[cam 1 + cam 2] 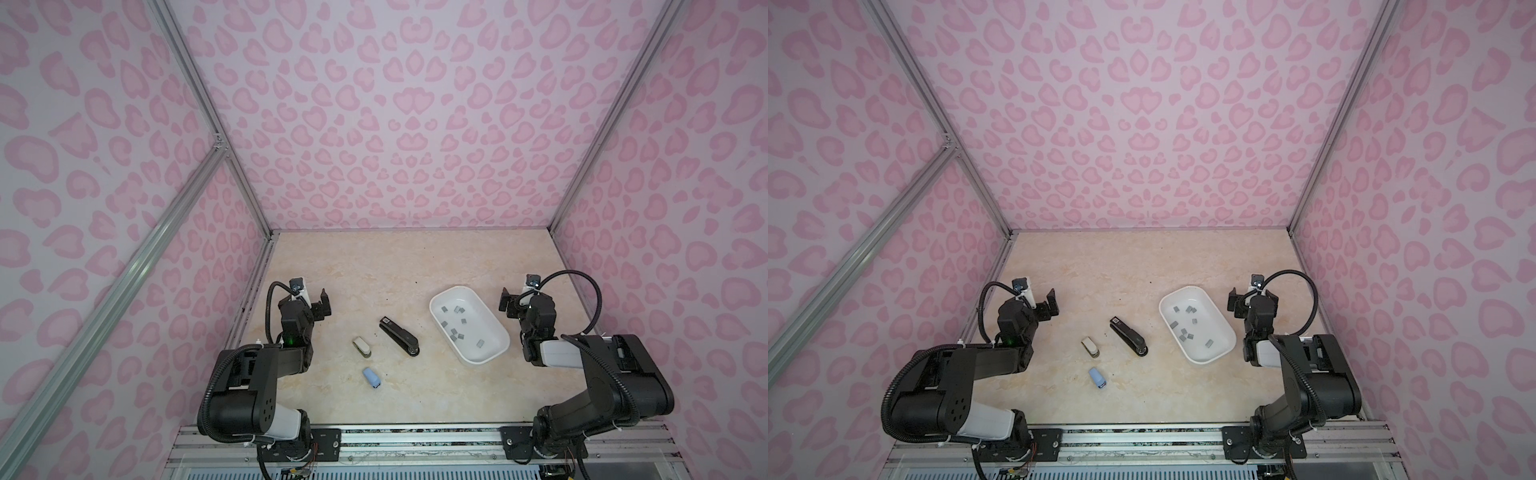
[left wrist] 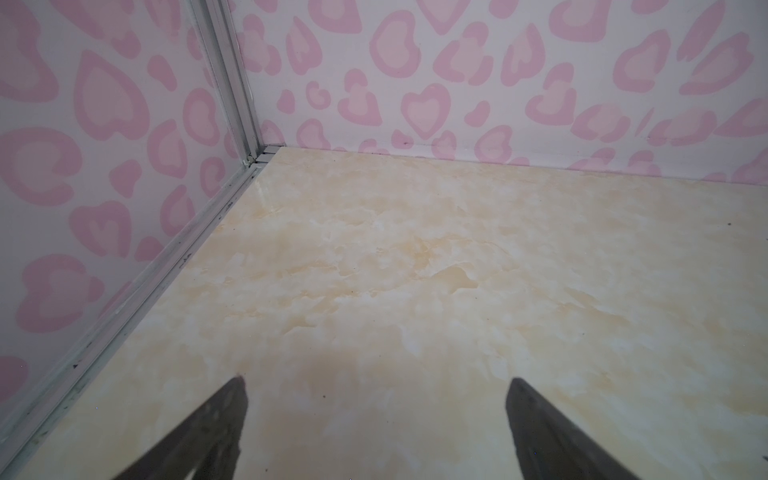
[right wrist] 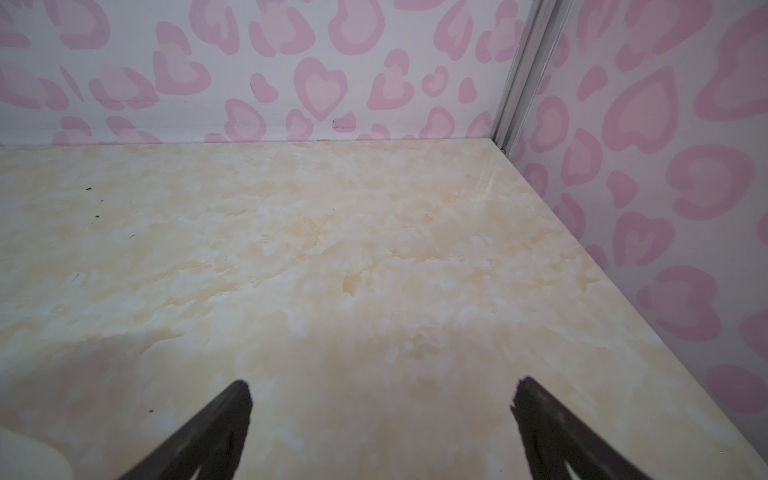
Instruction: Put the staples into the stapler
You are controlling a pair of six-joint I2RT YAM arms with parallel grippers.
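Note:
A black stapler point(image 1: 399, 336) point(image 1: 1128, 336) lies closed and slanted on the marble table, near the middle in both top views. The staples point(image 1: 458, 309) point(image 1: 1190, 309), several small grey blocks, lie scattered inside a white tray point(image 1: 478, 320) point(image 1: 1209, 322) to its right. My left gripper point(image 1: 322, 304) point(image 1: 1051, 303) point(image 2: 376, 386) hovers open and empty at the table's left, behind the staplers. At the far right of the tray, my right gripper point(image 1: 506, 305) point(image 1: 1232, 303) point(image 3: 382, 388) is open and empty as well. Both wrist views show only bare tabletop between the fingers.
A small cream stapler point(image 1: 360, 345) point(image 1: 1090, 346) and a small blue stapler point(image 1: 371, 377) point(image 1: 1097, 377) lie left of and in front of the black one. Pink patterned walls with metal frame rails enclose the table on three sides.

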